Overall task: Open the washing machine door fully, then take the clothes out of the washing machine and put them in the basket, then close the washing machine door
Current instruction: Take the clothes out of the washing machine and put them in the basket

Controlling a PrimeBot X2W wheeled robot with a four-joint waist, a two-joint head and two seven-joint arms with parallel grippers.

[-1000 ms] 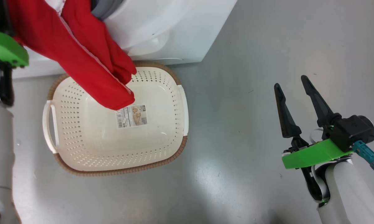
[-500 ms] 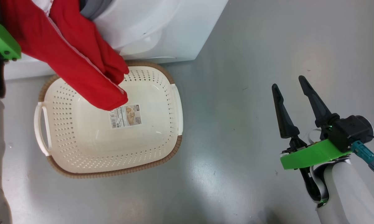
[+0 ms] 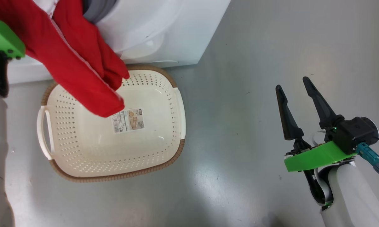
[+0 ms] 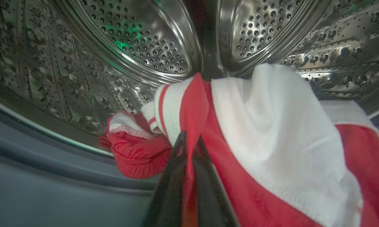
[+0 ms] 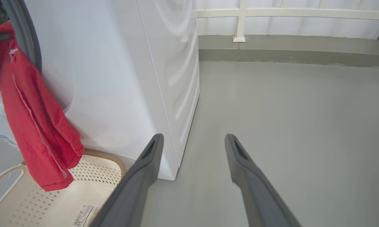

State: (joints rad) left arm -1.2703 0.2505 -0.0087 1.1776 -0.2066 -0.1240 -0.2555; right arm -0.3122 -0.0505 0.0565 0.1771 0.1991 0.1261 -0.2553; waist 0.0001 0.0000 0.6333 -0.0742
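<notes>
Item one, left gripper (image 4: 189, 140): I log its two dark fingers pressed together on a fold of the clothes (image 4: 271, 132), with red fabric pinched between them at the mouth of the steel drum (image 4: 145, 41). Item two, the clothes: red fabric with white panels and stripes. One part is bunched at the lip of the drum, and the rest is draped out over the grey rubber ring (image 4: 50, 170) and hangs down the white front of the washing machine (image 3: 164, 28). In the head view the lower end hangs over the far left part of the basket (image 3: 176, 148); I cannot tell whether it touches. Item three, the basket: cream, perforated, brown-rimmed, with a paper label (image 3: 128, 120) on its bottom. It stands on the grey floor (image 3: 255, 47) with its far rim close against the foot of the machine. Item four, right gripper (image 3: 292, 83): fingers spread wide, nothing between them, over bare floor well to the right of the basket.
</notes>
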